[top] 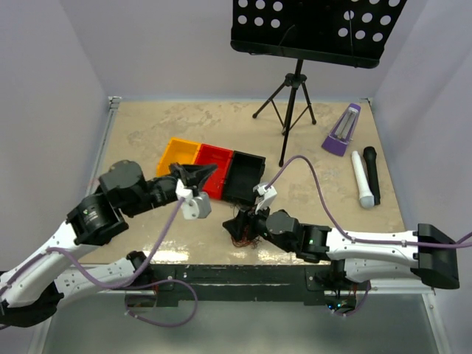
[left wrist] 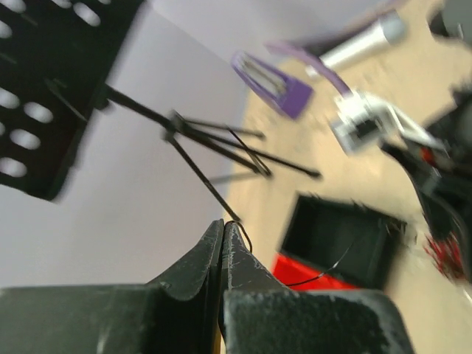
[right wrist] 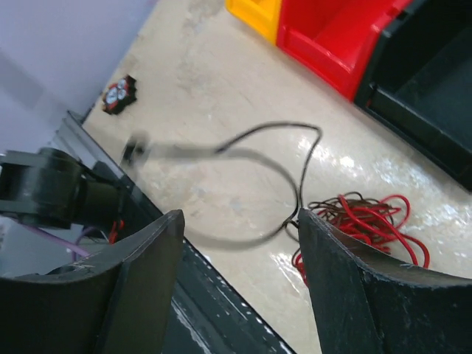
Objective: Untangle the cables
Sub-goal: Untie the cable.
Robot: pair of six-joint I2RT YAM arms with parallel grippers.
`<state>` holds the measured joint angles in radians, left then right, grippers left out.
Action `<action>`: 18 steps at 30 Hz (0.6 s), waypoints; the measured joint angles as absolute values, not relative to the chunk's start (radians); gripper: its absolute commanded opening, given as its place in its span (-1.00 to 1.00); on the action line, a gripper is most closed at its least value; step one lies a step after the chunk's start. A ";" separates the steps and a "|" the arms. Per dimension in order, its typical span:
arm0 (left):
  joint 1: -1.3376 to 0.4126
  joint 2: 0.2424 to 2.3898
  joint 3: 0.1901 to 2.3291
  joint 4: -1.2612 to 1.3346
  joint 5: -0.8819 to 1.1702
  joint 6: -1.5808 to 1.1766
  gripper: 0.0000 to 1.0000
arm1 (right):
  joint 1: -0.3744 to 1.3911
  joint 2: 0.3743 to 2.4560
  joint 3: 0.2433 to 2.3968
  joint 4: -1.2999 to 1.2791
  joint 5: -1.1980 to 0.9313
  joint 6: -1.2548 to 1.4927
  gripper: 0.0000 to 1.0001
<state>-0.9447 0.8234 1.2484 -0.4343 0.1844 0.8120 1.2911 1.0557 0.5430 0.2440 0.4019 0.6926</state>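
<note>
left wrist view: a dark cable (right wrist: 284, 124) was pinched by the tightly closed left gripper (left wrist: 223, 230); the right gripper (right wrist: 240, 221) was held spread above the red cables (right wrist: 361, 221).

The right claw (top: 238, 223) hangs over the tangled cables (top: 237, 240), near the black bin (top: 244, 178).

tabletop (right wrist: 221, 74): glossy, mottled stone-look | bins (right wrist: 317, 51): smooth shiny plastic | cables (right wrist: 361, 214): smooth, slightly glossy
</note>
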 measured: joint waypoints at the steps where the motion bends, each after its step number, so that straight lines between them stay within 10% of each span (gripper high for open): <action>1: -0.945 0.815 1.211 -0.451 0.175 0.814 -1.00 | 1.291 1.059 0.540 0.231 0.402 0.698 0.33; 18: -0.940 0.647 0.716 -0.806 -0.129 0.936 -1.00 | 1.291 1.093 0.517 0.040 0.369 0.791 0.33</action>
